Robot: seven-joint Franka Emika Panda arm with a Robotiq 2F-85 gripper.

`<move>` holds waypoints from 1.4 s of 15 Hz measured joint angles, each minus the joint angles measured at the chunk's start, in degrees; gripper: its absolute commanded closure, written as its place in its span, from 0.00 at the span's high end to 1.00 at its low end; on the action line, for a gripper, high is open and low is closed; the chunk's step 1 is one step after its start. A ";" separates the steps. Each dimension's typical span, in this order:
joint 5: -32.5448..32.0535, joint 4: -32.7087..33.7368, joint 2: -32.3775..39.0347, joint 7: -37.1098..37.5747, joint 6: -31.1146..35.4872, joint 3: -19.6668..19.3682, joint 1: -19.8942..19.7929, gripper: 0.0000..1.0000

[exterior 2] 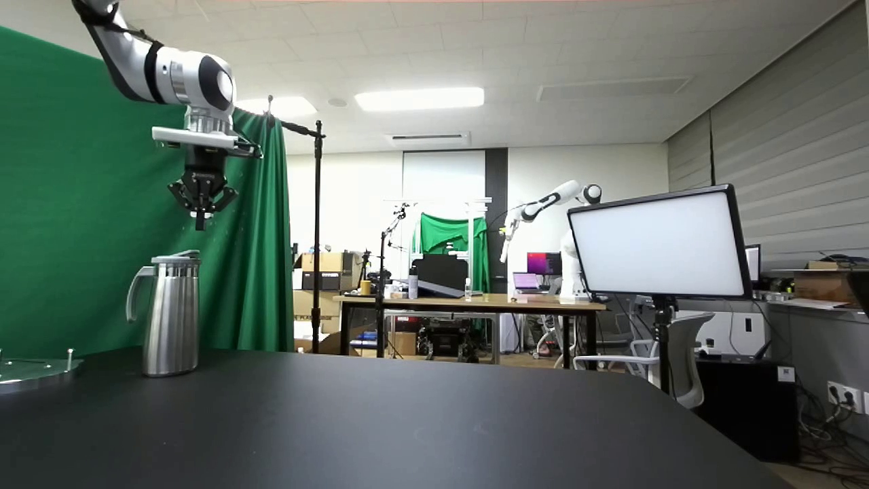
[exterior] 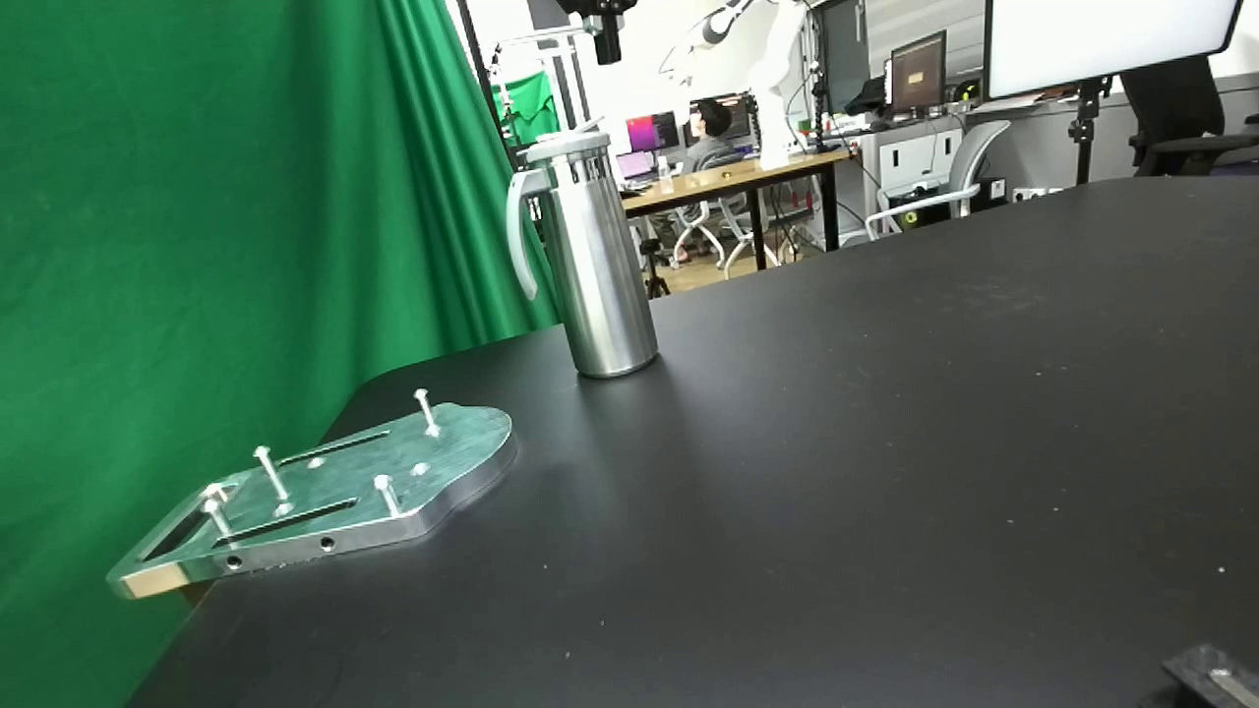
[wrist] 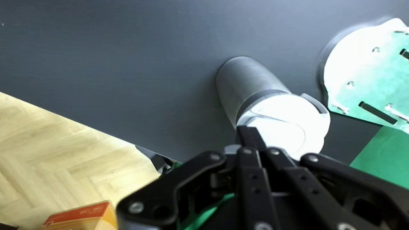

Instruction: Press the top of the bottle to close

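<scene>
The steel bottle [exterior: 602,265] stands upright on the black table, its side handle [exterior: 518,231] toward the curtain. It also shows in an exterior view [exterior 2: 171,322] and in the wrist view [wrist: 247,80]. The top of the bottle [exterior: 568,145] is a round grey lid with a flap tilted up a little at one side; it shows too in an exterior view [exterior 2: 178,257] and looks bright white in the wrist view [wrist: 287,118]. My gripper [exterior 2: 200,221] is shut and empty, above the lid with a gap. Its fingertips [wrist: 252,135] cover part of the lid in the wrist view.
A flat green-tinted plate with upright pegs [exterior: 393,472] lies near the bottle at the table edge. A green curtain [exterior: 246,197] hangs behind them. The table edge [wrist: 68,118] runs close to the bottle. A black part [exterior: 1215,678] shows at the front corner.
</scene>
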 measured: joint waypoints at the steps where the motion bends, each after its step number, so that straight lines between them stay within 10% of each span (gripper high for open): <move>1: 0.09 0.26 0.61 -0.05 1.44 0.13 0.09 0.00; 21: 0.15 6.06 8.63 -1.15 4.22 0.41 1.19 0.00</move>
